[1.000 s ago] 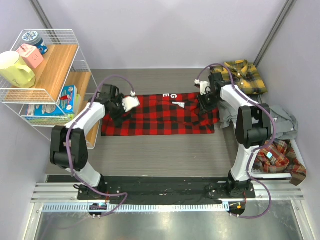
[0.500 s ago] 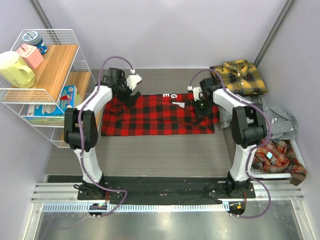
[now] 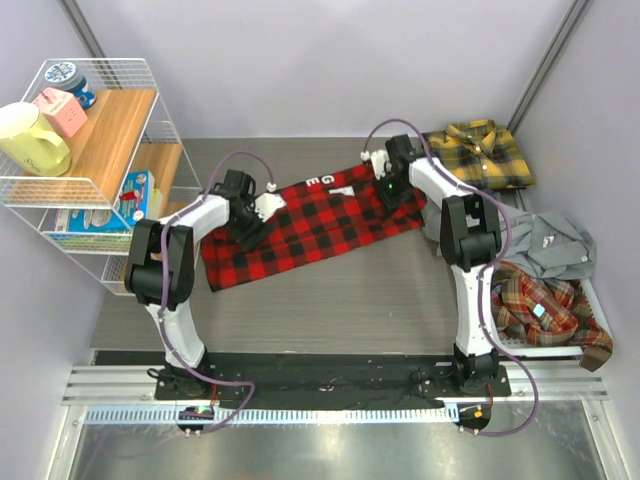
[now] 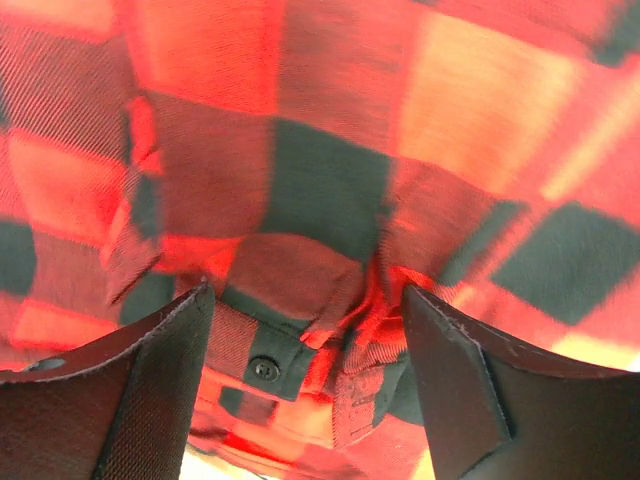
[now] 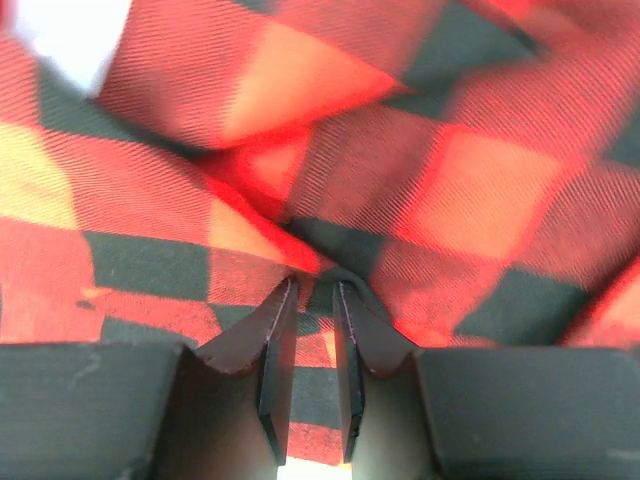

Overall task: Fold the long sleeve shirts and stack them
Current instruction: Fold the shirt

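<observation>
The red-and-black check shirt with white lettering lies slantwise across the table, its left end nearer, its right end farther. My left gripper is down on the shirt's left part. In the left wrist view it stands open, its fingers either side of a bunched, buttoned cuff. My right gripper is at the shirt's far right end. In the right wrist view it is shut on a raised fold of the check cloth. A folded yellow-and-black plaid shirt lies at the back right.
A grey shirt and an orange-brown plaid shirt are heaped in a white basket at the right edge. A wire shelf holding a jug, boxes and a tin stands at the left, close to the left arm.
The right gripper has dragged the shirt's right end back and left, so the shirt now lies slantwise. The left gripper rose toward the back, then came down on the shirt's left part.
</observation>
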`<state>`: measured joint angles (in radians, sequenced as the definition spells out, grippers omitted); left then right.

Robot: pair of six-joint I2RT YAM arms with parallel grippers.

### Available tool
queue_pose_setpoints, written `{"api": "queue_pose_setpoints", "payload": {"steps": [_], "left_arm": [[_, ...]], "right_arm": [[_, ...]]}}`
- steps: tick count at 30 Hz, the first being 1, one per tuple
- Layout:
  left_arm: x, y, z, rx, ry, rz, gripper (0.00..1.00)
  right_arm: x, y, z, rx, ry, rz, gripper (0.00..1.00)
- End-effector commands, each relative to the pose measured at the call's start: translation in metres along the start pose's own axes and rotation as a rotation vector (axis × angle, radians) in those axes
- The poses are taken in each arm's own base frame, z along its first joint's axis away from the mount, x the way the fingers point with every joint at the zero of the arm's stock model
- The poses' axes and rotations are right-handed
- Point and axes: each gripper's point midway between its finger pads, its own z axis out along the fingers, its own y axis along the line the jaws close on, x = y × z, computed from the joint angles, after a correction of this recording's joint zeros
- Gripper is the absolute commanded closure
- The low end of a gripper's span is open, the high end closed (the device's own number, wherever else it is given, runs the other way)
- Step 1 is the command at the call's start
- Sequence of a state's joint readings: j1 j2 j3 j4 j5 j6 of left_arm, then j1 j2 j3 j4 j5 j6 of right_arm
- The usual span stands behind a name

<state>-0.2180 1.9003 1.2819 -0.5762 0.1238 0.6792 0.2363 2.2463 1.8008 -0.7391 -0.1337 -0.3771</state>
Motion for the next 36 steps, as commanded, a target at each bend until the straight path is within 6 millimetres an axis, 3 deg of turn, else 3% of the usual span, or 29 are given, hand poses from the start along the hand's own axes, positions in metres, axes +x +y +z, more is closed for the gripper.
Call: {"api": "queue_pose_setpoints", "payload": {"steps": [1, 2, 3, 4, 5, 6, 7, 8, 10, 11, 13, 16, 19, 24, 27, 30, 33, 34, 36], "left_arm": [[0.062, -0.093, -0.016, 0.185, 0.196, 0.082, 0.24], [0.054, -0.117, -0.019, 0.214, 0.196, 0.137, 0.24], [0.055, -0.135, -0.023, 0.246, 0.203, 0.152, 0.24], [0.048, -0.148, -0.031, 0.261, 0.191, 0.145, 0.24], [0.041, -0.172, -0.040, 0.332, 0.185, 0.164, 0.24], [0.035, -0.180, -0.045, 0.356, 0.170, 0.155, 0.24], [0.023, -0.183, -0.053, 0.368, 0.143, 0.135, 0.23], [0.016, -0.184, -0.060, 0.380, 0.118, 0.126, 0.22], [-0.001, -0.165, -0.068, 0.330, 0.064, 0.122, 0.22], [-0.006, -0.156, -0.070, 0.309, 0.047, 0.125, 0.22], [-0.018, -0.127, -0.072, 0.225, 0.008, 0.109, 0.21], [-0.012, -0.110, -0.060, 0.195, 0.051, 0.190, 0.22], [0.000, -0.105, -0.039, 0.179, 0.089, 0.261, 0.22], [0.023, -0.114, -0.016, 0.228, 0.174, 0.270, 0.23], [0.031, -0.137, -0.007, 0.287, 0.226, 0.250, 0.27], [0.024, -0.180, -0.004, 0.365, 0.233, 0.246, 0.29], [-0.005, -0.247, -0.008, 0.458, 0.201, 0.352, 0.28], [-0.025, -0.257, -0.013, 0.468, 0.166, 0.314, 0.29], [-0.044, -0.280, -0.019, 0.550, 0.131, 0.285, 0.29]], "right_arm": [[-0.042, -0.043, 0.048, 0.149, -0.052, -0.052, 0.74], [-0.054, -0.046, 0.049, 0.160, -0.077, -0.054, 0.74], [-0.082, -0.052, 0.039, 0.186, -0.145, -0.058, 0.74], [-0.090, -0.053, 0.039, 0.219, -0.156, -0.064, 0.74], [-0.099, -0.052, 0.037, 0.227, -0.176, -0.071, 0.73], [-0.116, -0.056, 0.025, 0.249, -0.223, -0.077, 0.72], [-0.123, -0.057, 0.018, 0.264, -0.244, -0.077, 0.70], [-0.137, -0.058, -0.006, 0.282, -0.295, -0.076, 0.69], [-0.143, -0.056, -0.024, 0.283, -0.331, -0.071, 0.67], [-0.153, -0.054, -0.055, 0.288, -0.385, -0.055, 0.67], [-0.141, -0.044, -0.065, 0.262, -0.377, -0.033, 0.66], [-0.125, -0.014, -0.084, 0.143, -0.388, 0.002, 0.65], [-0.100, 0.012, -0.087, 0.040, -0.344, 0.049, 0.65], [-0.062, 0.034, -0.083, -0.040, -0.267, 0.104, 0.65], [-0.049, 0.041, -0.088, -0.071, -0.246, 0.128, 0.66], [-0.037, 0.042, -0.087, -0.085, -0.212, 0.133, 0.67], [-0.029, 0.036, -0.076, -0.076, -0.183, 0.133, 0.69], [-0.027, 0.032, -0.071, -0.064, -0.175, 0.127, 0.69], [-0.031, 0.024, -0.056, -0.043, -0.160, 0.124, 0.71]]}}
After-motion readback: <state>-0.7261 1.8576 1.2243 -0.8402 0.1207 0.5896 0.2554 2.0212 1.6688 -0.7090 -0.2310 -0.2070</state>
